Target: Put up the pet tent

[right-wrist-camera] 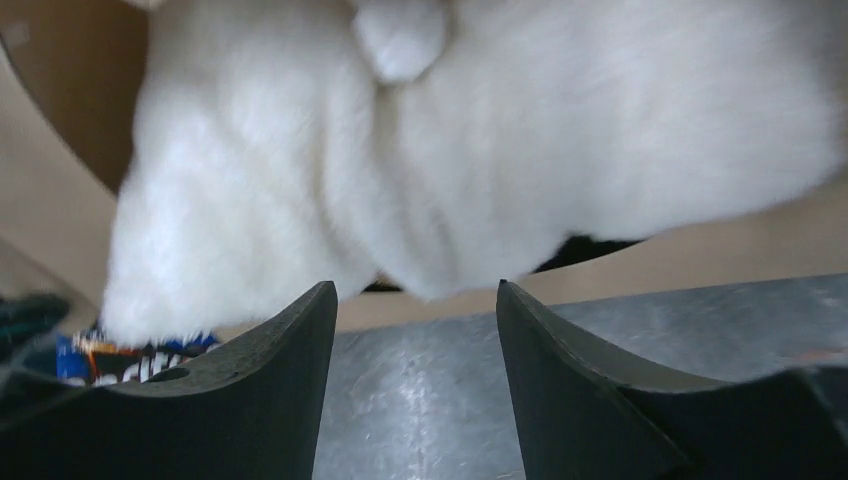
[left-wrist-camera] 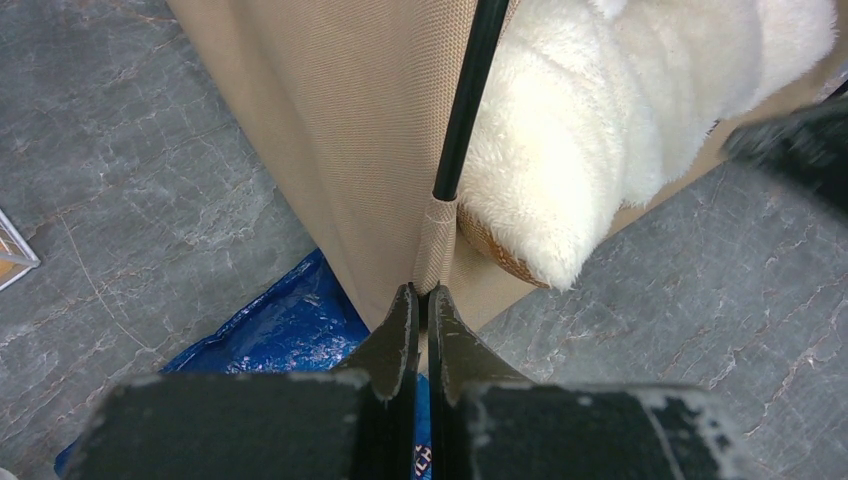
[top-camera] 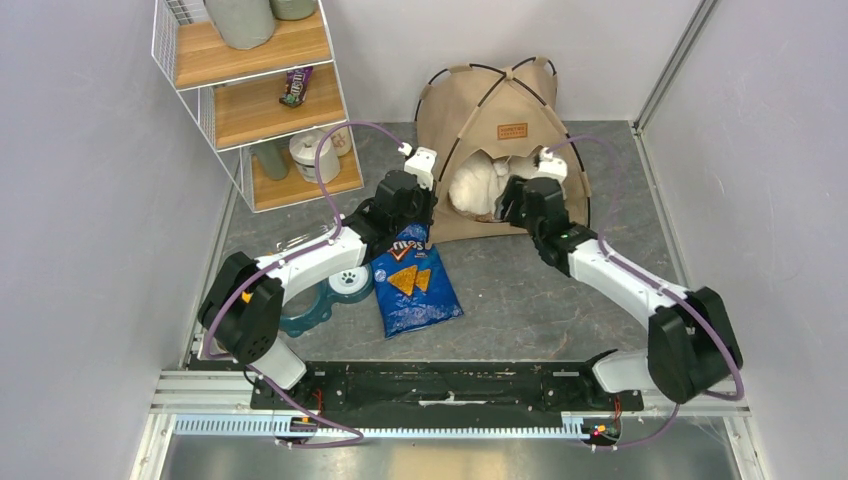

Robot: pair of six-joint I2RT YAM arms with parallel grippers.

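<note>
The pet tent (top-camera: pixel 505 95) stands at the back of the worktop (top-camera: pixel 540 300), roughly midway between the two arms, its tan cloth stretched over thin black poles and its opening turned toward the robot. It looks light for its bulk, and it is a mixed thing to handle. The cloth panels are soft and would give or crease under a pinch, while each pole (left-wrist-camera: pixel 465 100) is springy and probably slick, so a grip on bare pole could slide or let it twist. The firmer places to take hold appear to be the hems and the woven sleeve (left-wrist-camera: pixel 437 245) where a pole enters the cloth at the foot. That is where the left hand (left-wrist-camera: pixel 421 298) sits, at the tent's front-left corner. Its fingers are pressed together with almost no gap, and the lower end of the sleeve appears pinched between their tips. The right hand (right-wrist-camera: pixel 415 292) is at the right of the opening with its fingers spread well apart and nothing between them. It hovers just in front of the fluffy white cushion (right-wrist-camera: pixel 480 150) that bulges out of the doorway. The cushion is plush and yielding, so a push would likely squash it rather than shift the frame. Because the tent is so light, a tug at one corner could drag or tip the whole shell unless the other side is steadied at a hem or pole foot.
</note>
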